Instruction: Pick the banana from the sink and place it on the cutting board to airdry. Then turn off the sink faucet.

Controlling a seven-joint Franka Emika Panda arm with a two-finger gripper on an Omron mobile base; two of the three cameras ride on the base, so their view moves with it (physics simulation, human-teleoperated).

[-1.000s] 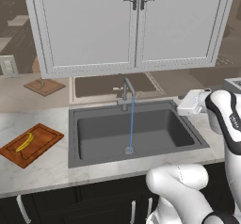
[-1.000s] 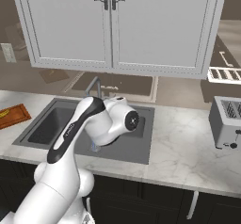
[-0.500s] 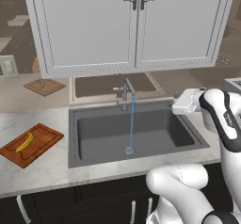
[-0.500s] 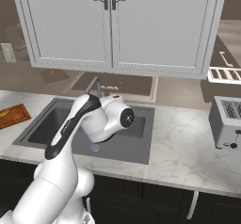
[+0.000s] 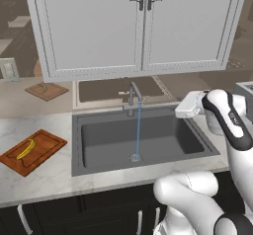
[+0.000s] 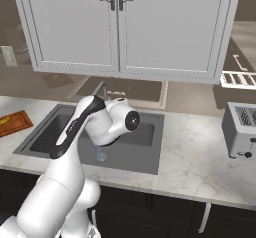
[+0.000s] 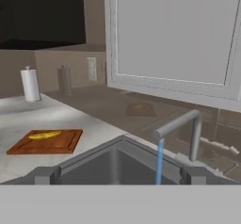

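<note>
Banana (image 5: pixel 25 149) lies on the board (image 5: pixel 33 151), on the counter well left of the sink (image 5: pixel 141 140), so by my judgement the first half of the job is done and only the water is left. Moving right, the faucet (image 5: pixel 132 97) stands at the back rim of the sink with a thin blue stream (image 5: pixel 138 130) falling from its spout to the drain (image 5: pixel 135 157). Further right again, my gripper (image 5: pixel 184 108) hangs over the sink's right edge, well apart from the faucet, with my fingers spread wide and nothing between them. From my hand view the spout points to the left, and I cannot make out the small lever, so I cannot tell which side I need to reach. The risk I see is coming in from the right and catching the spout or the stem rather than the lever, which would swing the spout and leave the water running. A low approach could also bump the sink rim, or pass my fingers through the stream.
</note>
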